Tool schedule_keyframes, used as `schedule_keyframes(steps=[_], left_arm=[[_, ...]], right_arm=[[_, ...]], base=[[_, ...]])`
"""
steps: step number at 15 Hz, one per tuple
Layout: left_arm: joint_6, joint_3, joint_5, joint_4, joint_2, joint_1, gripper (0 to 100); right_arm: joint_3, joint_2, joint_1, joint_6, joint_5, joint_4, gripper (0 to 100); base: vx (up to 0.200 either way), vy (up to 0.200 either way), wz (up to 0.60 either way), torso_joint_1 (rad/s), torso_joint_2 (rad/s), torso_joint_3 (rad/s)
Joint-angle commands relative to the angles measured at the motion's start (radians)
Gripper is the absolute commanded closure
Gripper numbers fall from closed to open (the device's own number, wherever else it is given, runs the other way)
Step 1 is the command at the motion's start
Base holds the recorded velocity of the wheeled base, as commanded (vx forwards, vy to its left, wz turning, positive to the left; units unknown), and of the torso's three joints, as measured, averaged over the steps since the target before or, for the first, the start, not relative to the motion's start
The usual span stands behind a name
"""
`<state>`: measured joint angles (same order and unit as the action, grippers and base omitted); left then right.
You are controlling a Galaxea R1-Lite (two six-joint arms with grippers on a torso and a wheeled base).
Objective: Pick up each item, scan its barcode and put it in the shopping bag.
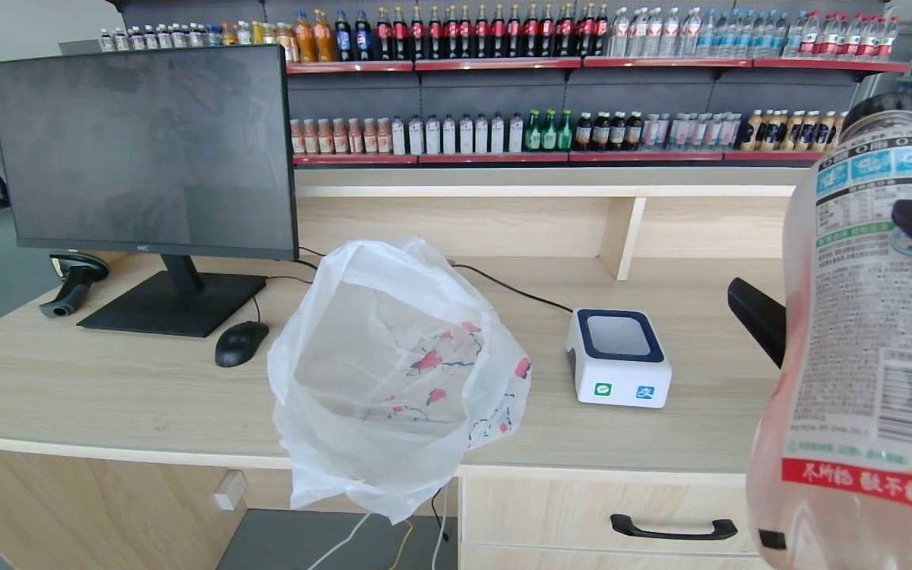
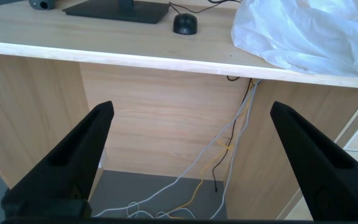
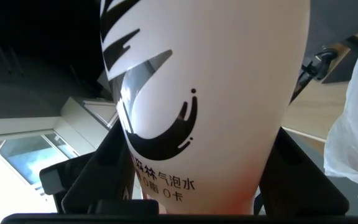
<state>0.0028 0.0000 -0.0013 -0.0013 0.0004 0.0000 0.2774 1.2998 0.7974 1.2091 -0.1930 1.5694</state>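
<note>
Counting gives one bottle (image 1: pixel 868 332), one shopping bag (image 1: pixel 393 372) and one payment scanner (image 1: pixel 618 356) in the head view; the bottle is clamped aloft by the right gripper (image 1: pixel 844 273). In the left wrist view, the left gripper (image 2: pixel 191 155) is held wide open, empty, below the counter (image 2: pixel 104 31).

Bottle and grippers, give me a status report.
Left gripper open, empty, below the counter edge. Right gripper shut on bottle, held up right of scanner. Scanner window uncovered, shopping bag standing open beside it.
</note>
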Motion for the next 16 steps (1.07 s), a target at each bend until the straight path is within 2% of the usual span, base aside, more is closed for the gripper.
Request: schedule_keyframes(steps=[1,3,6,8,11,16], left_arm=[[0.000,0.000,0.000,0.000,0.000,0.000,0],[0.000,0.000,0.000,0.000,0.000,0.000,0],[0.000,0.000,0.000,0.000,0.000,0.000,0],[0.000,0.000,0.000,0.000,0.000,0.000,0],[0.000,0.000,0.000,0.000,0.000,0.000,0],[0.000,0.000,0.000,0.000,0.000,0.000,0]], right_arm=[[-0.003,0.001,0.000,-0.007,-0.002,0.001,100],[-0.006,0.006,0.000,-0.039,-0.003,0.001,100],[-0.034,0.049,-0.006,-0.172,-0.003,0.001,100],[-0.040,0.079,-0.043,-0.229,-0.003,0.001,100],[-0.030,0.107,-0.152,-0.278,-0.014,0.001,100],[-0.066,0.039,-0.181,-0.352,-0.106,0.001,100]], base=[[0.000,0.000,0.00,0.000,0.00,0.000],[0.000,0.000,0.00,0.000,0.00,0.000],[0.000,0.000,0.00,0.000,0.00,0.000],[0.000,0.000,0.00,0.000,0.00,0.000],[0.000,0.000,0.00,0.000,0.00,0.000],[0.000,0.000,0.00,0.000,0.00,0.000]])
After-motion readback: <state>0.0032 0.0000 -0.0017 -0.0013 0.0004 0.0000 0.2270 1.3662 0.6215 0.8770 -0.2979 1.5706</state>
